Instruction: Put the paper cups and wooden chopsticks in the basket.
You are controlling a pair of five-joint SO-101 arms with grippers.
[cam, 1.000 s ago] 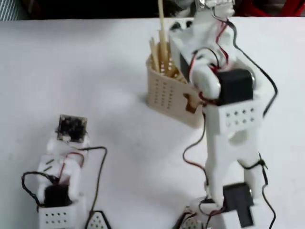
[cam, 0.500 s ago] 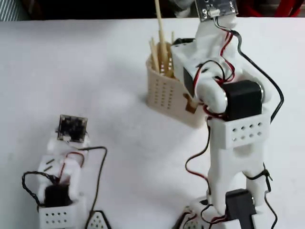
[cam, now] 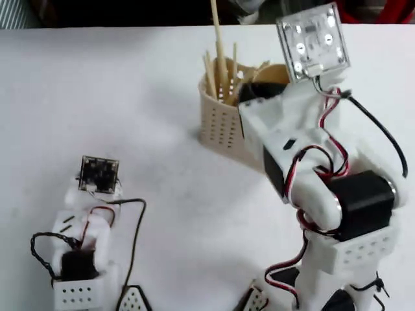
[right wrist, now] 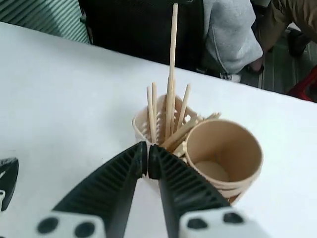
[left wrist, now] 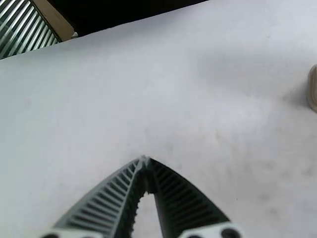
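A cream perforated basket (cam: pixel 224 126) stands at the table's middle back with several wooden chopsticks (cam: pixel 219 61) sticking up out of it, one much taller than the others. Stacked paper cups (right wrist: pixel 224 147) lean in the basket (right wrist: pixel 141 121) beside the chopsticks (right wrist: pixel 171 74); a cup rim (cam: pixel 269 71) also peeks out in the high view. My right gripper (right wrist: pixel 147 159) is shut and empty, just short of the basket on its near side. My left gripper (left wrist: pixel 145 163) is shut with nothing in it, low over bare table.
The right arm (cam: pixel 324 188) fills the table's right side, its wrist board (cam: pixel 313 40) above the basket's right edge. The left arm (cam: pixel 87 220) rests at the front left. Bare white table (cam: pixel 97 91) spreads to the basket's left. A clothed person (right wrist: pixel 230 29) sits behind the table.
The right arm has drawn back from over the basket toward the table's front, uncovering the cups. The left arm has not moved.
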